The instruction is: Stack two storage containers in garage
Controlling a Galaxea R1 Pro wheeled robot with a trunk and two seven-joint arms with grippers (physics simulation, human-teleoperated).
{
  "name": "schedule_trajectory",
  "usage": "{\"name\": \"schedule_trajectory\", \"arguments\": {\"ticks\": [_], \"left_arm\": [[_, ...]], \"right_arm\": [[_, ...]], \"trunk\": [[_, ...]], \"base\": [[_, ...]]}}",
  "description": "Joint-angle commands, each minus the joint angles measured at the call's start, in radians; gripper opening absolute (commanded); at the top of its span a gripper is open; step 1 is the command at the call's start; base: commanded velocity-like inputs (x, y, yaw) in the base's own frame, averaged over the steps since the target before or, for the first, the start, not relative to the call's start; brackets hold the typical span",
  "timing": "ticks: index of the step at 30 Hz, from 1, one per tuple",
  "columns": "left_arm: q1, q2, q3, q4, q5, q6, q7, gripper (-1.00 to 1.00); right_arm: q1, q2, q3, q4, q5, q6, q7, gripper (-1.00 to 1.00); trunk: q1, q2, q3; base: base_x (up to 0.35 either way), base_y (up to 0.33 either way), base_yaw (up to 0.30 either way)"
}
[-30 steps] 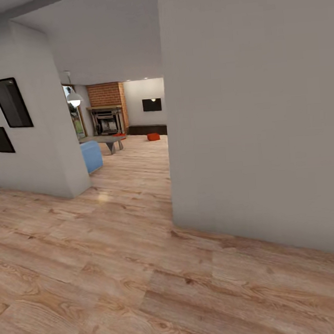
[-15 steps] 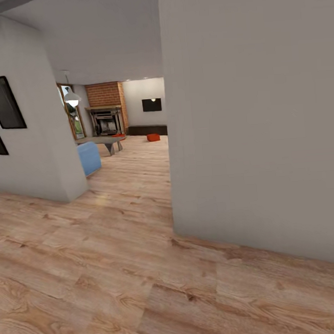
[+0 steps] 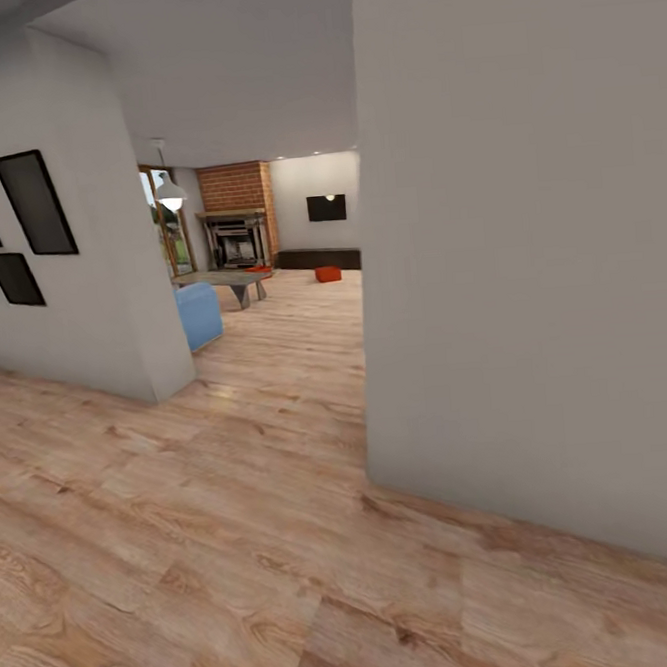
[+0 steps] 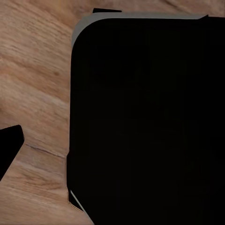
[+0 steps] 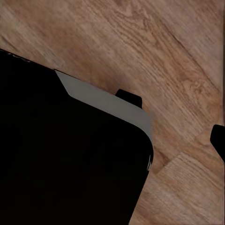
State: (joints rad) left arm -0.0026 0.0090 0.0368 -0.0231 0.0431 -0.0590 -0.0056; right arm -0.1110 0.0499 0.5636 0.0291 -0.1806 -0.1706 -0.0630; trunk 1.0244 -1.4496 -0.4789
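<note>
1. Tool state: I cannot tell for the left or right tool whether it is wide or narrow. Each wrist view has a big black body [image 4: 150,122] [image 5: 61,159] blocking most of the frame, over wood floor [image 3: 190,545].
2. A black sliver [image 4: 9,150] sits at the frame edge of the left wrist view, cut off. A similar black bit [image 5: 219,140] shows in the right wrist view. Either could be a finger, but this is unclear.
3. One container [image 3: 328,273] is far off on the living room floor, just in front of the dark cabinet [image 3: 318,259] and below the TV [image 3: 326,208]. It is tiny, with no detail.
4. A red speck [image 3: 259,269] shows by the fireplace [image 3: 238,243], behind the low table [image 3: 224,279]. It is too small to tell whether it is the second container.
5. A near wall [image 3: 528,258] hides the room's right side.
6. A left wall with black frames [image 3: 34,202] hides part of a blue seat [image 3: 200,316].
7. A lamp [image 3: 170,196] hangs in front of the glass door [image 3: 170,236].
</note>
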Motion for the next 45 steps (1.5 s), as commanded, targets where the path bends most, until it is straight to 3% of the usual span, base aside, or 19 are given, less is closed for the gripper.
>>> {"name": "schedule_trajectory", "arguments": {"ticks": [1,33,45], "left_arm": [[0.0,0.0,0.003,0.0,0.004,-0.002,-0.001,1.0],[0.0,0.0,0.003,0.0,0.004,-0.002,-0.001,1.0],[0.0,-0.001,0.003,0.0,0.004,-0.002,-0.001,1.0]], "right_arm": [[-0.001,0.001,0.009,0.003,-0.01,-0.006,-0.001,1.0],[-0.001,0.001,0.009,0.003,-0.01,-0.006,-0.001,1.0],[-0.001,-0.002,0.009,0.003,-0.02,-0.006,-0.003,1.0]], "trunk": [[0.001,0.0,-0.001],[0.001,0.0,-0.001],[0.001,0.0,-0.001]], "base": [[0.322,0.0,0.268],[0.322,0.0,0.255],[0.322,0.0,0.027]]}}
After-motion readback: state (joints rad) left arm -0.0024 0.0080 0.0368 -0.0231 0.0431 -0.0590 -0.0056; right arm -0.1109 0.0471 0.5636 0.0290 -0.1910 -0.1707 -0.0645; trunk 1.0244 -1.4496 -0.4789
